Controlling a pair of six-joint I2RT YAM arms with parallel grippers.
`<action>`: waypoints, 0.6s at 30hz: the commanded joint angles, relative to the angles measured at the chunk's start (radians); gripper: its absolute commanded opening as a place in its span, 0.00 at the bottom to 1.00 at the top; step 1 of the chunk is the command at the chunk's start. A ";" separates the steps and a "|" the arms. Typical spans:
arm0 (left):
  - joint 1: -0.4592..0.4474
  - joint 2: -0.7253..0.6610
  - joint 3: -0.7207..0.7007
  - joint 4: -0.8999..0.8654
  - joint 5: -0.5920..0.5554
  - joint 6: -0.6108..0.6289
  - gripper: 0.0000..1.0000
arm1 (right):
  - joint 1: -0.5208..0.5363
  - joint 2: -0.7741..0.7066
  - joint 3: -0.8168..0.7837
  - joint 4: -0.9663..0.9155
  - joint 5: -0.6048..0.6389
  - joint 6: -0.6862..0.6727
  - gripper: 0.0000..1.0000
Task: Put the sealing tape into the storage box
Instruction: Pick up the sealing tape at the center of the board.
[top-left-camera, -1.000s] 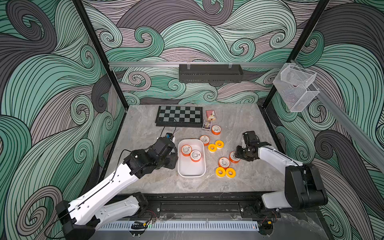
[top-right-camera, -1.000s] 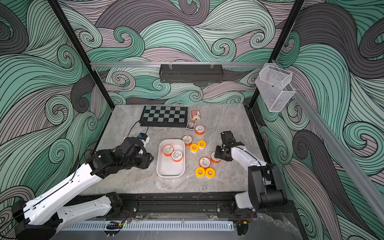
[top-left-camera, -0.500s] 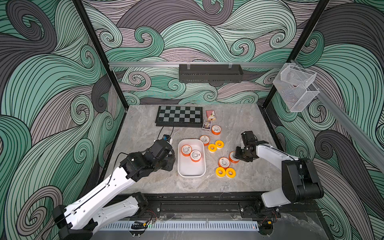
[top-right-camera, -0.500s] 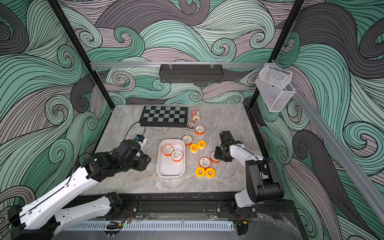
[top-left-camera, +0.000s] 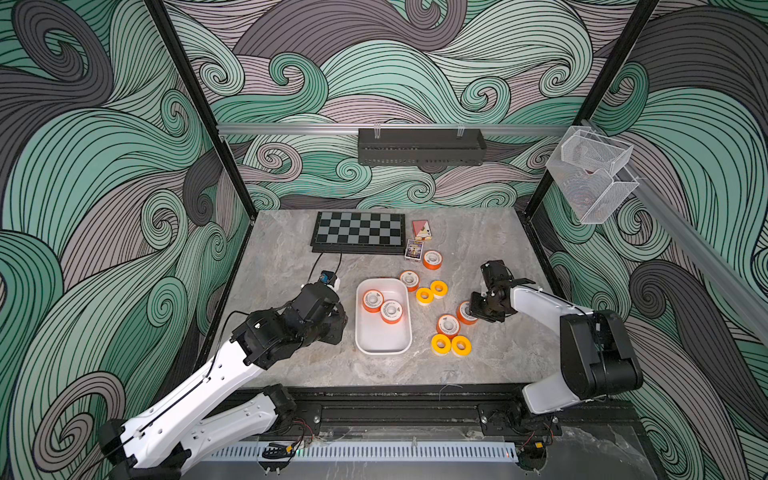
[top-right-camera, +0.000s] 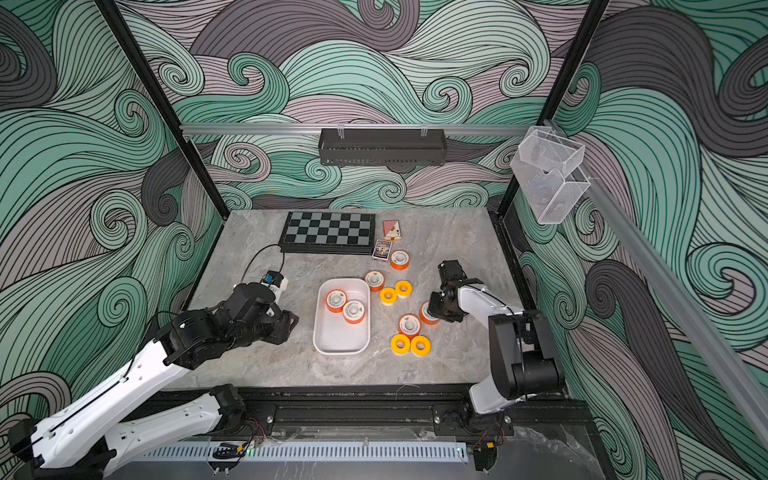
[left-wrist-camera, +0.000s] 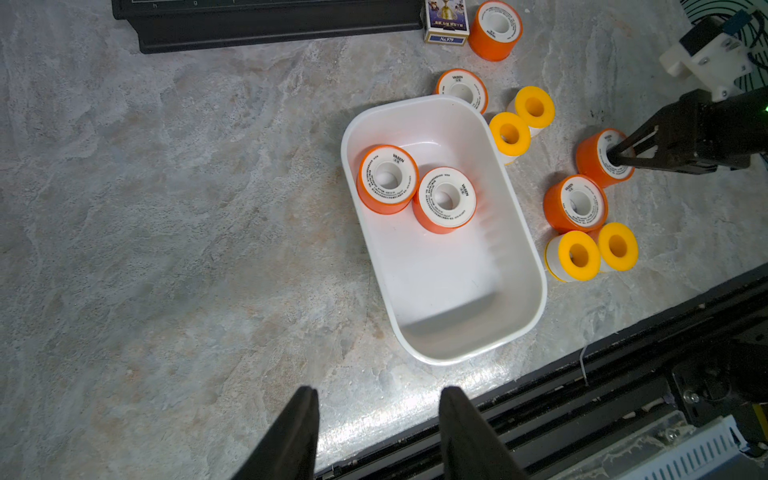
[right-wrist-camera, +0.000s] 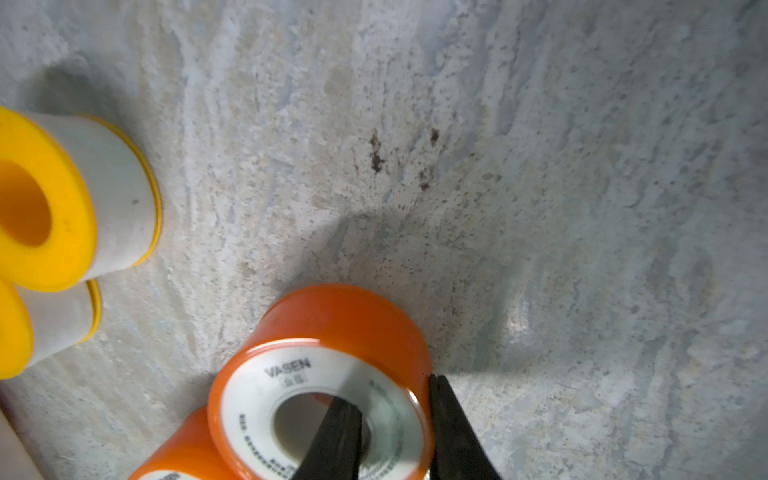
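In the storage box (left-wrist-camera: 440, 286) two orange spools (left-wrist-camera: 387, 178) printed VASEN are recorded; a third VASEN spool (right-wrist-camera: 332, 320), right of the box, is clamped through its bore by the right gripper (right-wrist-camera: 390, 392); the left gripper (left-wrist-camera: 379, 390) is seen with jaws apart, empty

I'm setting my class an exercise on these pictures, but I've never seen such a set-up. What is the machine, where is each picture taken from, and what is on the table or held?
It is a robot with two arms at a table. Two pictures look down from overhead, nearly alike; the other two come from cameras on the arms' wrists. On the table are a white storage box holding two orange tape rolls, three loose orange rolls and four yellow rolls nearby, a chessboard and two card packs. The right gripper is shut on another orange roll, one finger in its hole. The left gripper is open, empty.
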 joint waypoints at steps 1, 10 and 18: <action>-0.003 -0.028 -0.005 -0.014 -0.026 -0.011 0.51 | 0.004 -0.039 0.015 -0.036 -0.005 -0.015 0.24; -0.003 -0.037 -0.005 -0.020 -0.046 -0.017 0.51 | 0.123 -0.183 0.139 -0.174 -0.016 -0.031 0.25; 0.012 -0.086 -0.004 -0.020 -0.089 -0.030 0.51 | 0.463 -0.118 0.366 -0.266 -0.095 -0.019 0.26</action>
